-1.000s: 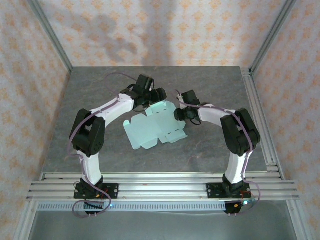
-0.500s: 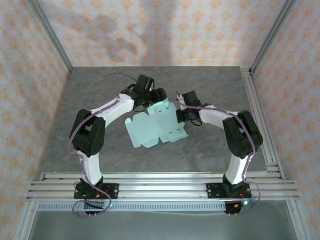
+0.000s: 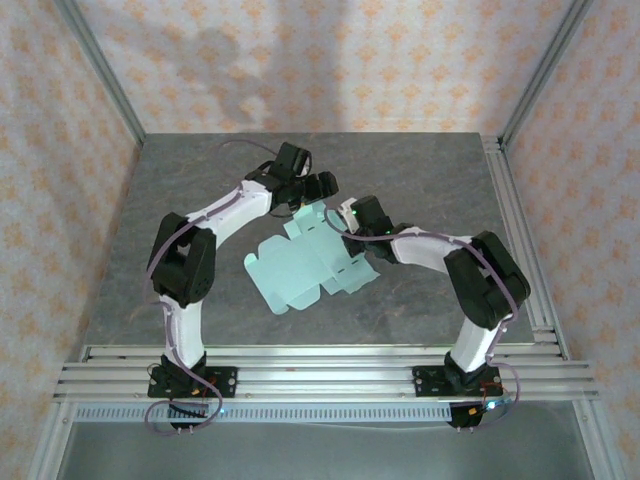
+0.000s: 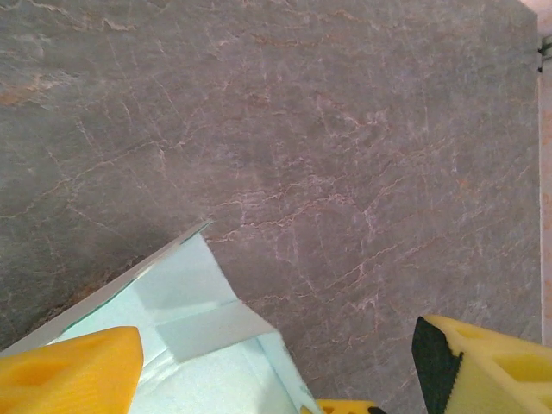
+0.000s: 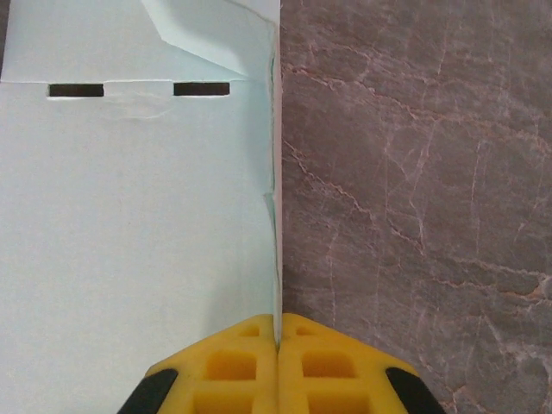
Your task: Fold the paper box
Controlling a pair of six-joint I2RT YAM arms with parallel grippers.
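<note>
Count: one paper box (image 3: 305,265), two arms, two grippers, all on one grey veined stone-look table (image 3: 180,200).

Left gripper (image 3: 318,188), black body with yellow fingers: sits at the far end of the sheet. On my left wrist feed it (image 4: 276,379) is spread wide with nothing between the fingers. The left fingertip hangs over the card (image 4: 198,345); the right one is over bare table.

Paper box: a pale mint-teal die-cut thin card sheet, mostly flat and unfolded, with tabs along its edges. It lies mid-table between the two grippers. The far flap near the left gripper looks lifted along a crease. Two short dark slots (image 5: 138,89) sit in a row on one fold line.

Right gripper (image 3: 350,212): at the sheet's right edge. On the right wrist feed the yellow fingers (image 5: 278,345) are pressed fully together. The card's (image 5: 129,216) right edge runs straight into the seam between them, so it looks pinched there.
</note>
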